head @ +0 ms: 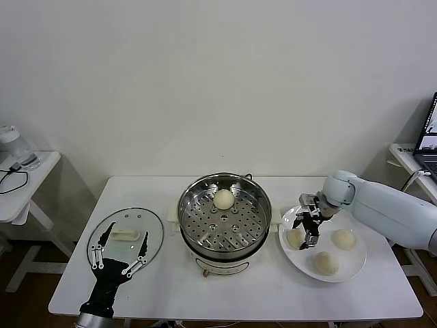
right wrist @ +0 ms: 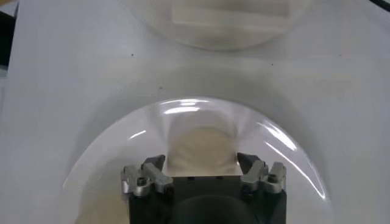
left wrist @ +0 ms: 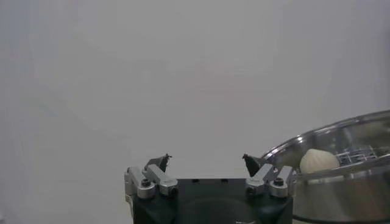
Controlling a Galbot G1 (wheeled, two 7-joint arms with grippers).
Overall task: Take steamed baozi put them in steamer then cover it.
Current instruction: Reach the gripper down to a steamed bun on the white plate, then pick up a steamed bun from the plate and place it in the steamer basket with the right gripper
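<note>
White table (head: 273,294) against a plain wall, steamer (head: 224,217) in the middle with one baozi (head: 223,199) on its tray. Right gripper (head: 306,227) is down over the plate (head: 355,270), jaws spread wide around the left baozi (head: 295,238); two more sit there. Left gripper (head: 121,249) hangs wide open over the glass lid (head: 153,225), near left.

Bare lab: white tables (head: 136,198), laptop (head: 429,140).
</note>
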